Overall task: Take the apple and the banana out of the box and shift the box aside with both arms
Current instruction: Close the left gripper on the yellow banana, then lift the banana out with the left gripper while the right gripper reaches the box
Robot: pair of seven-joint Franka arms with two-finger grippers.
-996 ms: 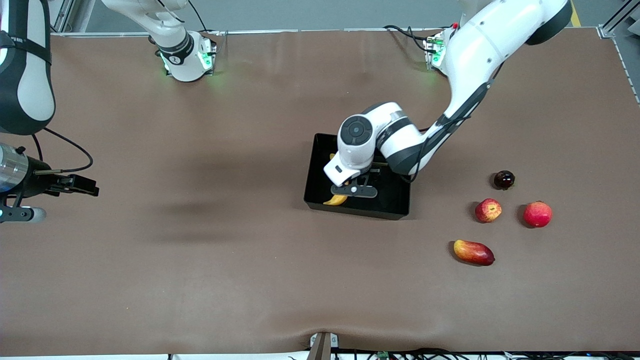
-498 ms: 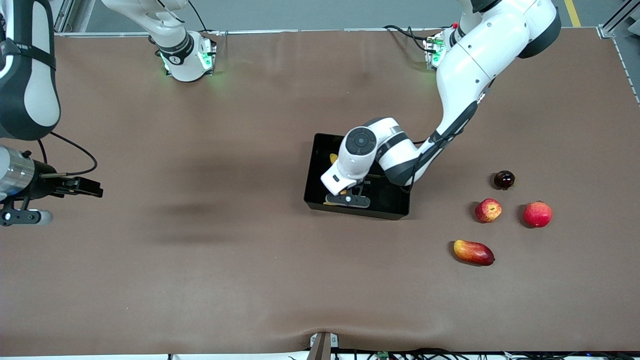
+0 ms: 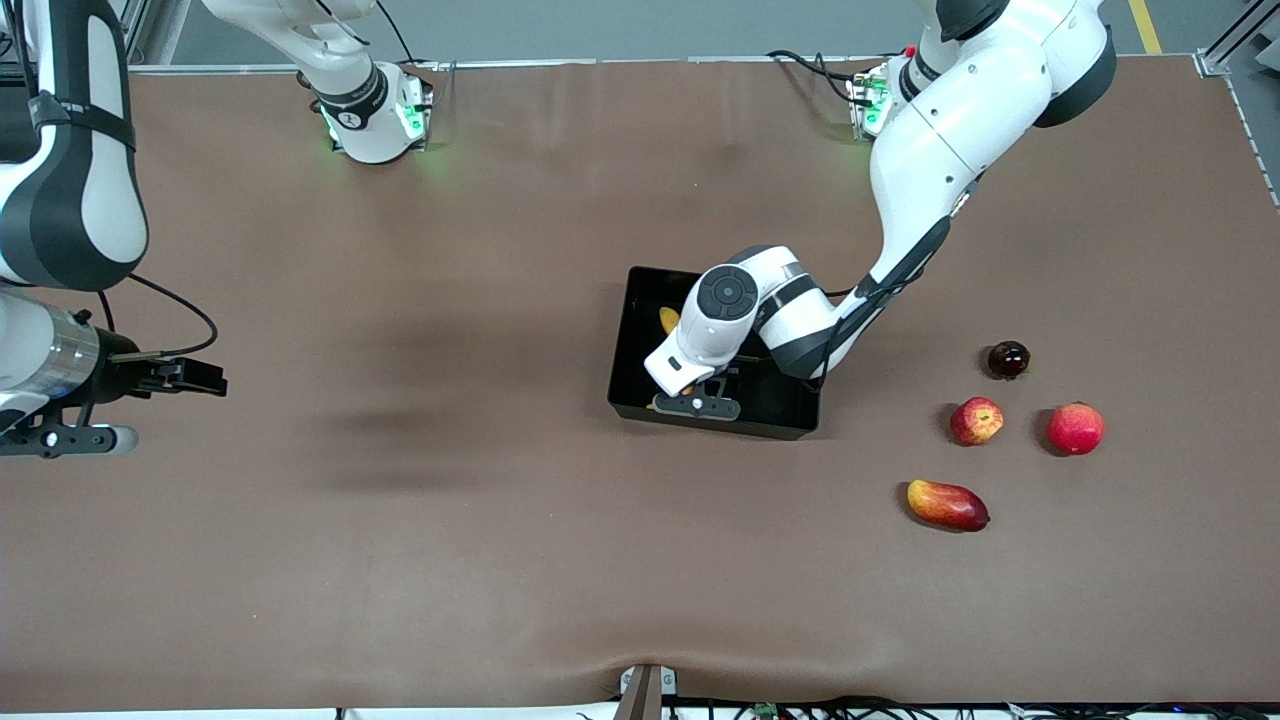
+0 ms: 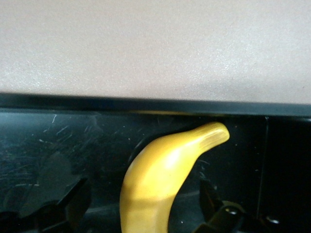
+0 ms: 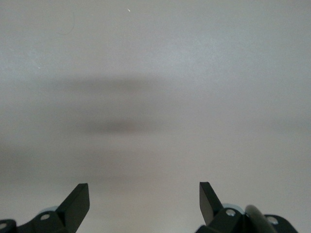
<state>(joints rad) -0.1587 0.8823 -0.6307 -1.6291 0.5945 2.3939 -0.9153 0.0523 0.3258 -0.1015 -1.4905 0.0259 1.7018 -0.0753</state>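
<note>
The black box (image 3: 716,424) sits mid-table with the yellow banana (image 3: 668,319) lying in it. My left gripper (image 3: 696,404) is down inside the box, open, its jaws standing on either side of the banana (image 4: 160,174) with a gap at each side. The banana's tip points at the box wall (image 4: 146,104). The small red apple with yellow streaks (image 3: 976,420) lies on the table toward the left arm's end. My right gripper (image 3: 195,380) hangs open over bare table at the right arm's end, and the right wrist view shows nothing between its jaws (image 5: 144,196).
Beside the apple lie a round red fruit (image 3: 1075,428), a dark red fruit (image 3: 1008,359) and a red-yellow mango (image 3: 947,504), the mango nearest the front camera. The brown cloth has a bump at the table's front edge (image 3: 645,665).
My left gripper has sunk lower into the box and now straddles the banana, covering more of it. The right gripper has drifted a little toward the table's middle.
</note>
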